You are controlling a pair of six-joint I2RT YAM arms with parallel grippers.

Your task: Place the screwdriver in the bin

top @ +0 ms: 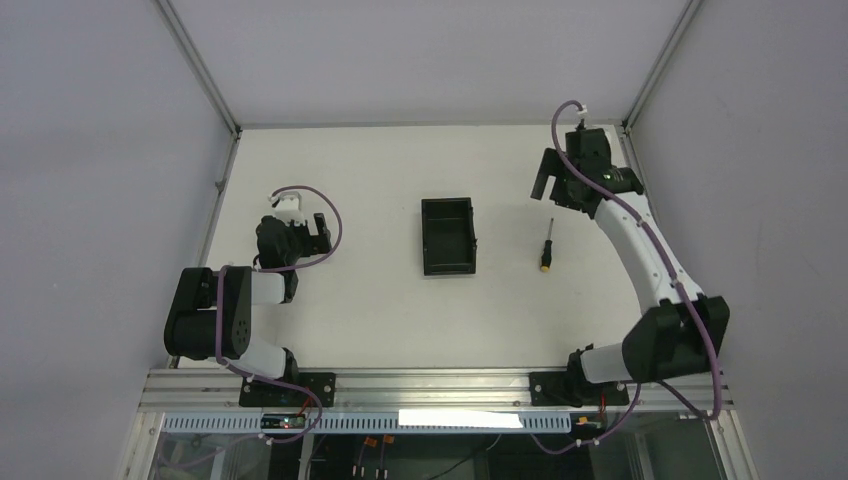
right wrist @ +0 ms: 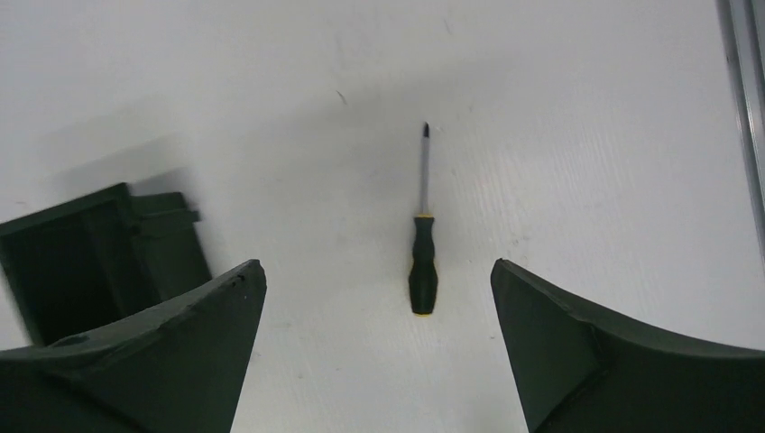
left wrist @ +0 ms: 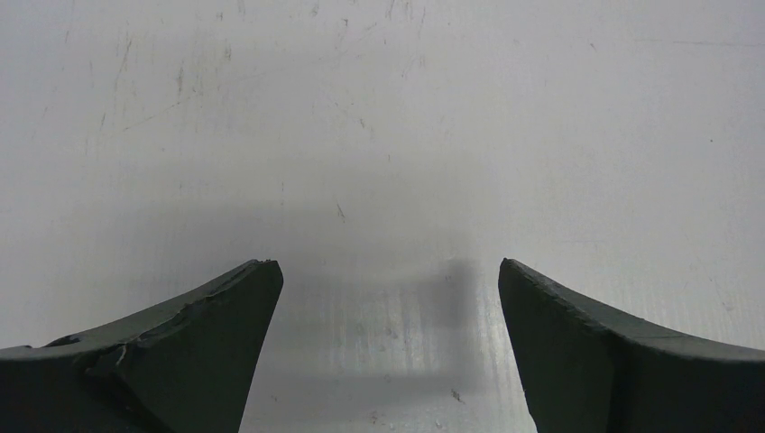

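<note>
Your left gripper [top: 318, 228] sits near the left edge of the worktop [top: 380, 300], about halfway between the near and far edges. In its wrist view the left gripper [left wrist: 388, 271] has its jaws spread wide, with only bare, scuffed white surface between them.

At the middle of the worktop you find the bin [top: 447, 236], a small black tray with low walls and its long sides running from the near edge toward the far edge. The right wrist view catches the bin [right wrist: 99, 262] at its left side, partly behind one finger [right wrist: 162, 352].

To the right of the bin, near it but not touching, the screwdriver [top: 547, 247] lies flat on the table. Its thin shaft points toward the far edge and its black handle with the orange-yellow end points toward the near edge.

Your right gripper [top: 548, 180] is toward the far right corner, just beyond the screwdriver's tip. Its jaws are also wide apart and hold nothing. From the right wrist you see the screwdriver [right wrist: 422, 262] framed in the gap of the right gripper [right wrist: 376, 263], clear of both fingers.
</note>
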